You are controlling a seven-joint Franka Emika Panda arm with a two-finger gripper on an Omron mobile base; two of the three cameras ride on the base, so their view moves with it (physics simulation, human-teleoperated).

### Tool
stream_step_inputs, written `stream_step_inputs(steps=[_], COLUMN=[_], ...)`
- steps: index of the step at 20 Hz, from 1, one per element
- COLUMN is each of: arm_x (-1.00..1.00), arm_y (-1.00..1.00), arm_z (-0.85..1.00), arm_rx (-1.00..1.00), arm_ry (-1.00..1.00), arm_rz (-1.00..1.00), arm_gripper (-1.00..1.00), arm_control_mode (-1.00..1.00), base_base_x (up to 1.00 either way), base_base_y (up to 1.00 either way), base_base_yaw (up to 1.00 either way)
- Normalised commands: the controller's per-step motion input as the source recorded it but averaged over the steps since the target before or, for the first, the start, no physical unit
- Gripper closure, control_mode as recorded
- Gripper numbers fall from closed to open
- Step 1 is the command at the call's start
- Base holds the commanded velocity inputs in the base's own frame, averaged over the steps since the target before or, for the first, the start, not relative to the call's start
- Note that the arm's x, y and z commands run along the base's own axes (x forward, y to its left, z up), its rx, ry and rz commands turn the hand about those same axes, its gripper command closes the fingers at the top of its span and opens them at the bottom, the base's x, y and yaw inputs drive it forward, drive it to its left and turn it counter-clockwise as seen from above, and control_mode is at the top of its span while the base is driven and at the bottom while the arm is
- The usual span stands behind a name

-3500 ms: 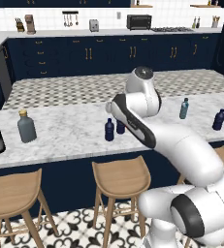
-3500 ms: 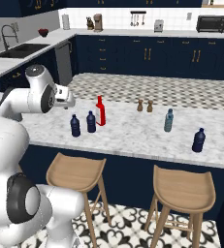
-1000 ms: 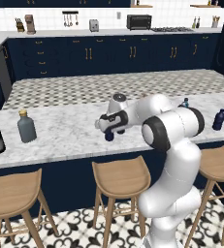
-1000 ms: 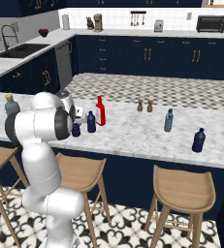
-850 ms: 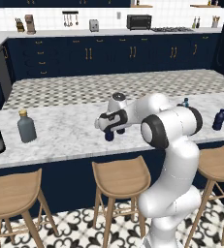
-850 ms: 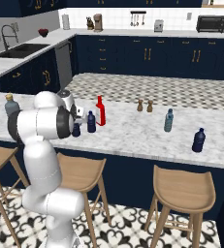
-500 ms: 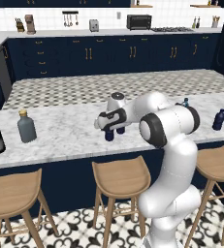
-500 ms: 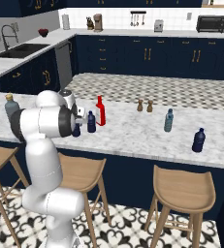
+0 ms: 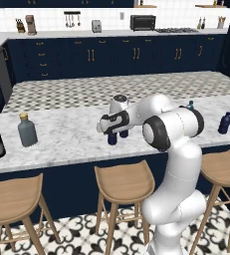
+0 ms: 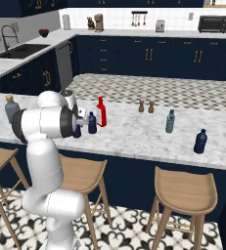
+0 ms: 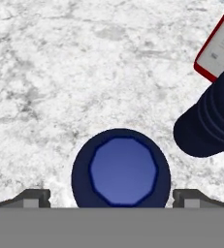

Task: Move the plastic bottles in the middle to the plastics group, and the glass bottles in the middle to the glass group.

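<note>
- Hand view showed the gripper (image 11: 111,198) spread wide above a navy bottle (image 11: 120,168), fingertips either side, gripping nothing.
- Second navy bottle (image 11: 208,123) and red bottle (image 11: 219,46) stood just beside it.

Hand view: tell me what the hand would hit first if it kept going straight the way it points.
Most likely the blue cap of the navy bottle centred between the open fingertips of the hand, with the marble counter beneath it. How far off the cap lies is unclear.
</note>
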Motion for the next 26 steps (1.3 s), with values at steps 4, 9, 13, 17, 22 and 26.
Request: stream_step_inputs(steps=[4, 9, 13, 17, 22, 26], arm_x=[0.0, 0.0, 0.0, -0.51, -0.95, -1.0], arm_y=[0.0, 0.0, 0.0, -0.28, -0.71, -0.63], arm_z=[0.0, 0.0, 0.0, 0.44, 0.51, 0.1], arm_rx=[0.0, 0.0, 0.0, 0.03, 0.13, 0.09], arm_ry=[0.0, 0.0, 0.0, 0.0, 0.0, 0.0], arm_rz=[0.0, 0.0, 0.0, -0.01, -0.04, -0.06], arm_gripper=[1.0, 1.0, 1.0, 1.0, 1.0, 1.0], arm_control_mode=[-1.0, -1.0, -1.0, -1.0, -1.0, -1.0], base_base_x=[0.0, 0.0, 0.0, 0.0, 0.0, 0.0], base_base_y=[0.0, 0.0, 0.0, 0.0, 0.0, 0.0], base_base_yaw=[0.0, 0.0, 0.0, 0.0, 0.0, 0.0])
